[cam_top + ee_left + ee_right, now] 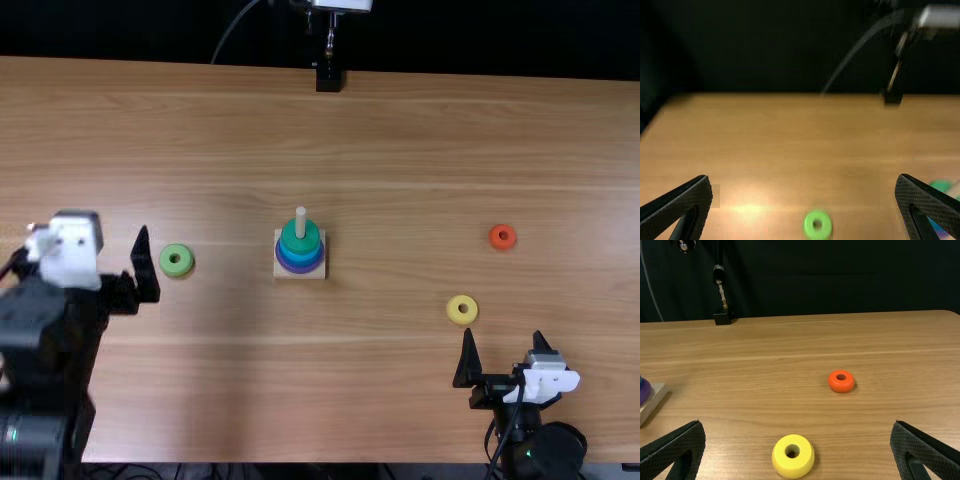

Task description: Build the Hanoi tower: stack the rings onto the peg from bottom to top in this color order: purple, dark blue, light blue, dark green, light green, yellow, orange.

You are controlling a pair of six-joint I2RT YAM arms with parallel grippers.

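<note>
Released left gripper [74, 250], broad tabletop [330, 380], released right gripper [504, 333] near the front edge [340, 461].

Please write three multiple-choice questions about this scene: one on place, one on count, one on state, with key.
1. In the top view, where is the yellow ring?
A) on the peg
B) left of it
C) right of it

2. How many rings lie off the peg?
A) two
B) three
C) four

3. How is the left end effector?
A) open
B) shut
C) holding a ring

Key:
1 C: yellow lies right of the peg.
2 B: light green, yellow and orange lie apart.
3 A: its fingers stand wide apart.
</note>
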